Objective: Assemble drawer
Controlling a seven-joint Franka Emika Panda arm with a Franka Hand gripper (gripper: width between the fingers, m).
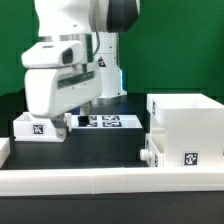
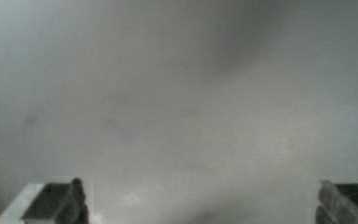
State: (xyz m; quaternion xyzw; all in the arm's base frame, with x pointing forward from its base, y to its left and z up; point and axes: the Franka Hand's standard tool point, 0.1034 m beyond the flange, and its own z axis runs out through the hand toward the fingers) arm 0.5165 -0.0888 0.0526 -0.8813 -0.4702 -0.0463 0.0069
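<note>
The tall white drawer housing (image 1: 186,122) stands at the exterior view's right. A shallow tray with a knob (image 1: 150,155) and a square tag sits low in its front. A second small white tray (image 1: 36,127) with a tag lies at the left. My gripper (image 1: 68,116) hangs right beside and above this left tray, its fingertips showing below the hand. In the wrist view my gripper (image 2: 201,205) is open, with the fingers (image 2: 51,203) wide apart. A blurred pale grey surface fills that view, and nothing sits between the fingers.
The marker board (image 1: 104,121) lies flat on the black table between the left tray and the housing. A long low white rail (image 1: 100,180) runs along the front edge. The arm's base stands behind the board.
</note>
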